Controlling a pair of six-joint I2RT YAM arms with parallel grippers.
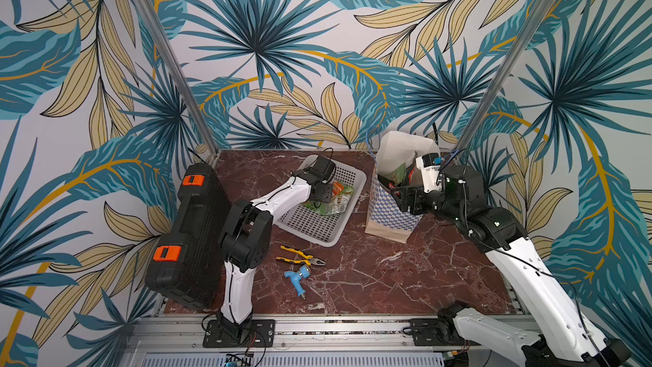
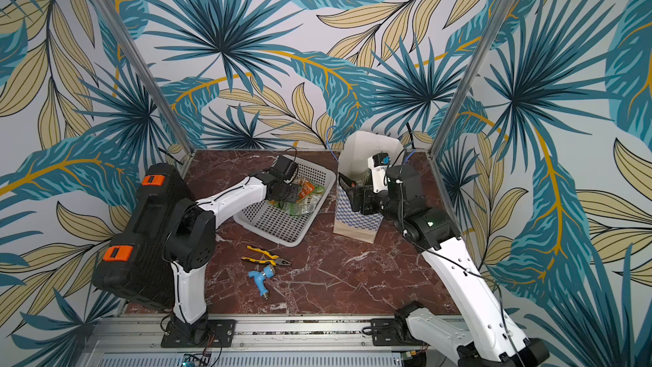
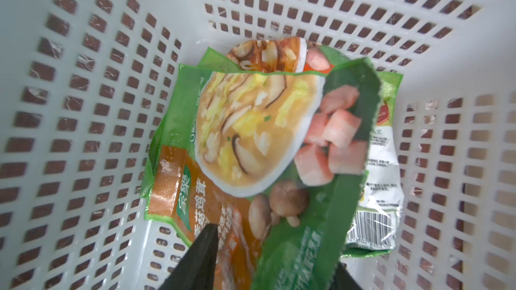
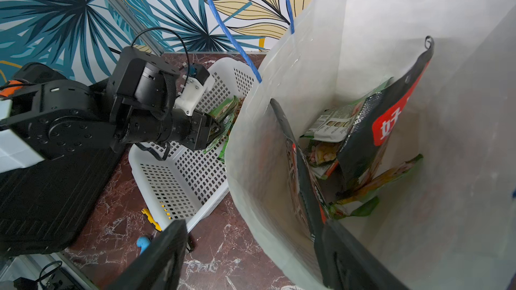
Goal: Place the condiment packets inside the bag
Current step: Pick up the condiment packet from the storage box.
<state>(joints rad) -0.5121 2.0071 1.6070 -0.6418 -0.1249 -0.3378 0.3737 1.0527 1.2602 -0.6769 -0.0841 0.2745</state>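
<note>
Your left fingers sit half-spread around a green packet in the basket, eleven o'clock on the desk; whether they bite, you can't tell. Lift now and it may slip, or drag the packets under it. Right fingers gape wide astride the bag wall at one o'clock: one nudge could tip it over.

The left tool points down, jaws parted; right tool gapes wide.
</note>
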